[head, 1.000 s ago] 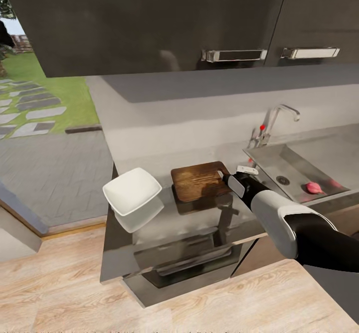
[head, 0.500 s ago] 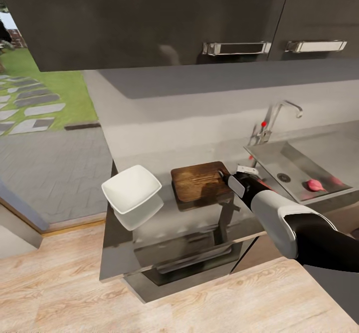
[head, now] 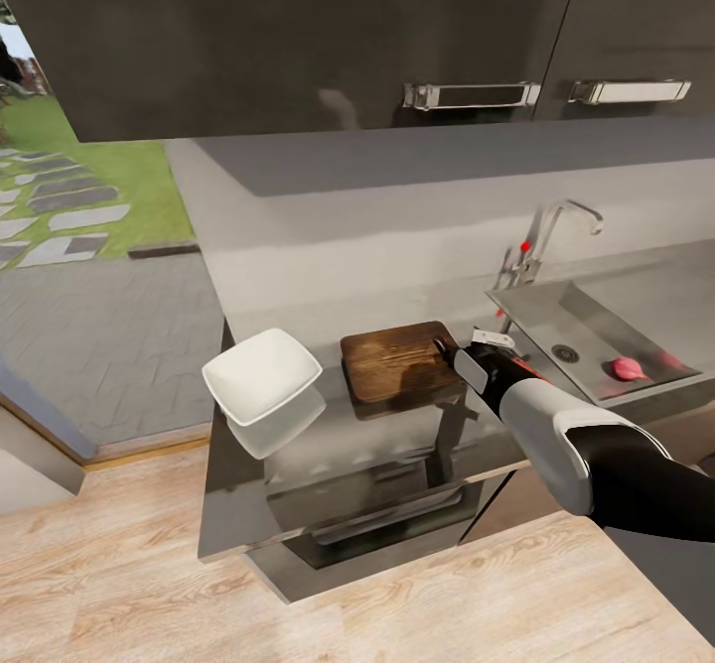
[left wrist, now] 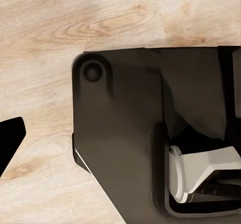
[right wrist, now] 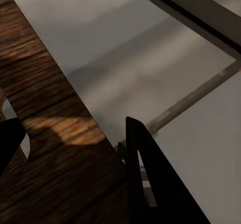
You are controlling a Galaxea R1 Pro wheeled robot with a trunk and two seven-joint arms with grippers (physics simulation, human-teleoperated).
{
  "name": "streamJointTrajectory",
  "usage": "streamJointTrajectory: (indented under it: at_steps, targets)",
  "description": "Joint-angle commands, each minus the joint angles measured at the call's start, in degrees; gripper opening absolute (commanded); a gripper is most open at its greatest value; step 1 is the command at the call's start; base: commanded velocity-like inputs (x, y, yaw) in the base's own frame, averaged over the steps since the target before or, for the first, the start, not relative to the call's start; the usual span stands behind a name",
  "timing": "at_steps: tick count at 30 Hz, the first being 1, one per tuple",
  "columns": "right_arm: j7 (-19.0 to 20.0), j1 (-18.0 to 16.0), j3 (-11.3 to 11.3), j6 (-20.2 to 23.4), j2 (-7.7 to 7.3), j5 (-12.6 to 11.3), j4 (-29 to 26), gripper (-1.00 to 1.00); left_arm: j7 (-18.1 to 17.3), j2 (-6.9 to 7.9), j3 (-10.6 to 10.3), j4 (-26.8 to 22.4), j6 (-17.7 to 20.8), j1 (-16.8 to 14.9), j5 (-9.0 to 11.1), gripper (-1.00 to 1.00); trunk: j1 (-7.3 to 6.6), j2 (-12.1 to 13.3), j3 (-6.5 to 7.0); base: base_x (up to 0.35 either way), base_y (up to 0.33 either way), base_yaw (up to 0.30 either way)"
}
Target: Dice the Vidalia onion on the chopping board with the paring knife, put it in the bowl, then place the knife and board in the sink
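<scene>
The dark brown chopping board (head: 395, 359) lies on the grey countertop (head: 397, 435), with the white bowl (head: 261, 375) to its left. My right gripper (head: 446, 349) is at the board's right edge. In the right wrist view its two dark fingers (right wrist: 148, 184) stand apart over the board (right wrist: 45, 133) and its edge, open and holding nothing. The pinkish onion (head: 626, 368) rests in the steel sink (head: 556, 311) on the right. A thin red-orange sliver beside my forearm may be the paring knife (head: 529, 369). One finger of my left gripper (left wrist: 9, 138) shows over the wooden floor.
A chrome tap with a red knob (head: 541, 241) rises behind the sink. Dark wall cabinets (head: 298, 38) hang low over the counter. Left of the counter end is open wooden floor (head: 119, 564) and a doorway to a paved yard. The robot's dark base (left wrist: 130, 133) is under the left wrist.
The head view shifted slightly a second ago, then held still. My right gripper stays at the board's right edge, and nothing on the counter has moved.
</scene>
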Motion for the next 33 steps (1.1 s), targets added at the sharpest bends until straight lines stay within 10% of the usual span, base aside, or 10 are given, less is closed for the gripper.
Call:
streamJointTrajectory:
  at_steps: [1,5,6,33]
  targets:
    - [-0.38,-0.03,0.34,0.39,0.0,-0.34,-0.11,-1.0,-0.23,-0.07,0.29,-0.08,-0.12,0.02,-0.55,1.0,0.03,-0.11,-0.1,0.0,0.0,0.0]
    - [-0.38,-0.03,0.34,0.39,0.0,-0.34,-0.11,-1.0,-0.22,-0.07,0.29,-0.02,-0.1,0.02,-0.55,1.0,0.03,-0.11,-0.1,0.0,0.0,0.0]
    - [-0.38,-0.03,0.34,0.39,0.0,-0.32,-0.11,1.0,-0.2,-0.07,0.29,-0.01,-0.08,0.02,-0.57,1.0,0.03,-0.11,-0.1,0.0,0.0,0.0]
    - [-0.35,-0.03,0.37,0.77,0.29,-0.72,-1.62,1.0,-0.17,-0.07,0.42,0.64,-0.06,0.02,-0.58,1.0,0.03,-0.11,-0.1,0.0,0.0,0.0]
